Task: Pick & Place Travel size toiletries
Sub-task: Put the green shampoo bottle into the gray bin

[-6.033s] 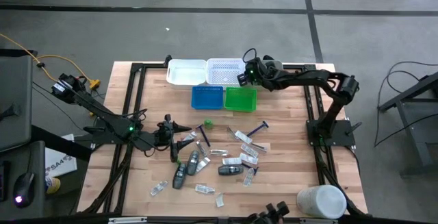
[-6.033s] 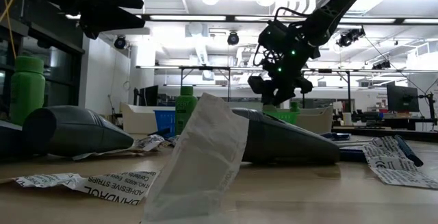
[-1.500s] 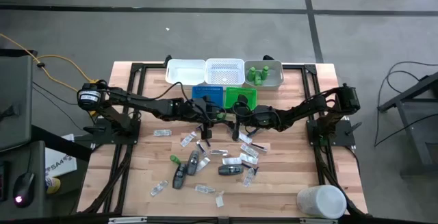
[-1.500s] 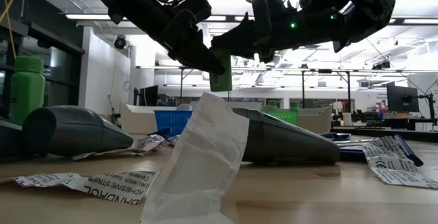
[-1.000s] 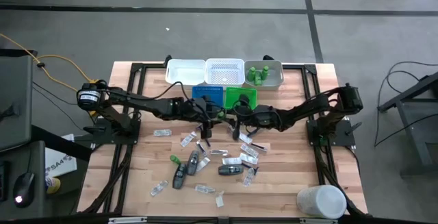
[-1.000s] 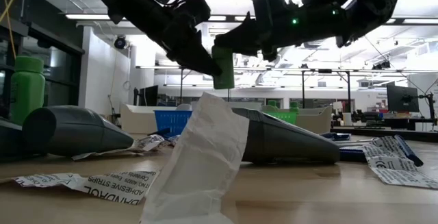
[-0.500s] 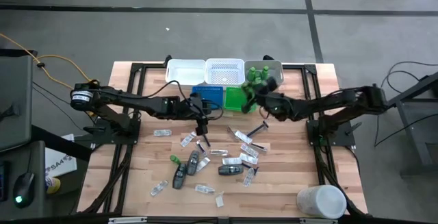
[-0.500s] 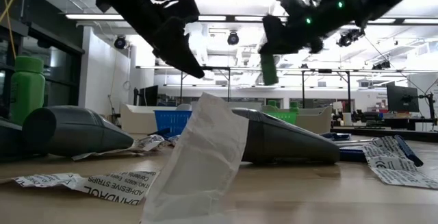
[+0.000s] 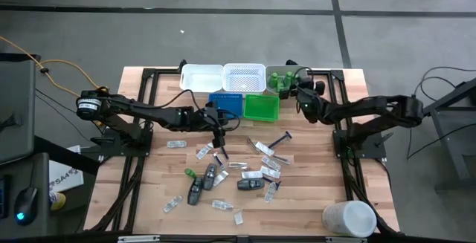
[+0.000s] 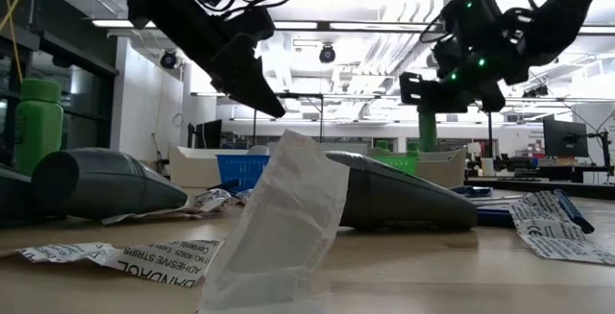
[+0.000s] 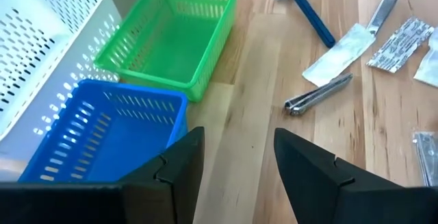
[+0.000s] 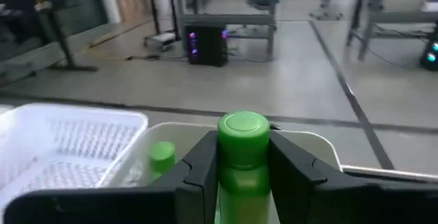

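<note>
1. Left gripper (image 9: 218, 137) hovers over the wooden worktop (image 9: 312, 176) beside the blue plastic basket (image 9: 224, 104), jaws apart, nothing in them.
2. Right gripper (image 12: 239, 176) is clamped on a small green screw-cap bottle (image 12: 241, 157), probably right above the pale end tray (image 12: 316, 148).

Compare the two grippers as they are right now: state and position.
The left gripper is open and empty; the right gripper is shut on a green bottle. The left gripper hovers beside the blue tray, the right over the far right tray, which holds green bottles. Both are off the table.
</note>
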